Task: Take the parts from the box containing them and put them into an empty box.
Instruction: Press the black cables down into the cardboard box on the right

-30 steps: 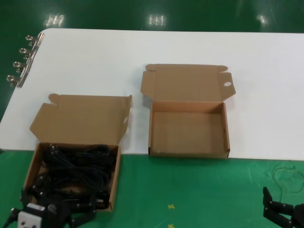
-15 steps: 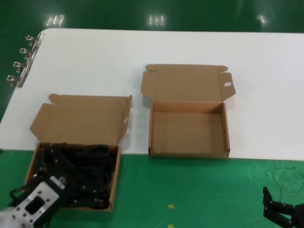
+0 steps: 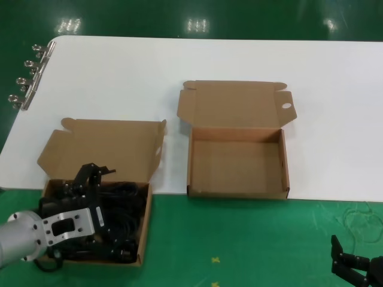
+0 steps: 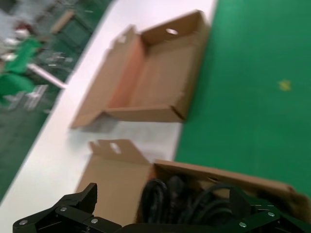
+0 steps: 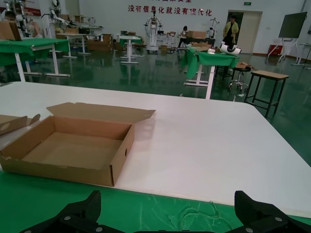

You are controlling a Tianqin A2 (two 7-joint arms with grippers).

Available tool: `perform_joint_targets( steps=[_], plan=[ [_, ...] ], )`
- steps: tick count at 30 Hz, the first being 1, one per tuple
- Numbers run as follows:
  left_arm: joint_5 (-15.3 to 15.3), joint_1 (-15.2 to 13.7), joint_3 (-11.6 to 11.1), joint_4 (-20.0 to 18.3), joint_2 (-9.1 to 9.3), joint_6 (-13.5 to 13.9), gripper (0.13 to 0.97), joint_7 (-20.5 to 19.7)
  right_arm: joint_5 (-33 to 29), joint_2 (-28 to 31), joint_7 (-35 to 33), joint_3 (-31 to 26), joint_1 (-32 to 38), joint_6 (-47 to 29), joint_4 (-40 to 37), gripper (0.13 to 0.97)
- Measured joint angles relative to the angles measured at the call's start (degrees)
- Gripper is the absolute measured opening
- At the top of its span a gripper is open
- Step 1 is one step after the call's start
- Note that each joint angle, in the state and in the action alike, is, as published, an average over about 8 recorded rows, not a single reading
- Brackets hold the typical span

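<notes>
Head view is showing the left pincer (image 3: 90,174) hanging spread wide, grasping nothing, over the far edge of the box containing them (image 3: 145,230), at seven o'clock on the bench (image 3: 179,60). The parts (image 3: 119,209) are lying coiled inside that carton. The empty box (image 3: 237,162) is sitting near centre. The right pincer (image 3: 353,269) is waiting released at five o'clock.

a large robotics lab or factory test hall is indicated: glossy green floor (image 5: 160,77), rows of green-covered work tables (image 5: 29,46), robot rigs (image 5: 153,26) stood along the far wall, a red chinese-character banner (image 5: 170,9), stools (image 5: 266,82), and a standing person (image 5: 230,29) are seen.
</notes>
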Motion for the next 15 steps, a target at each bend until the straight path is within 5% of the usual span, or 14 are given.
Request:
perform_joint_targets(
  steps=[7,15],
  plan=[
    [5.20,-7.57,4.00,2.20,-2.30,9.54,0.966,-1.57,0.00,0.00,0.00,0.00,0.00,0.00,0.00,0.966],
    [7.39,-13.50,6.50,4.90,-4.08,17.81,0.966,0.00,0.00,0.00,0.00,0.00,0.00,0.00,0.00,0.966]
  ],
)
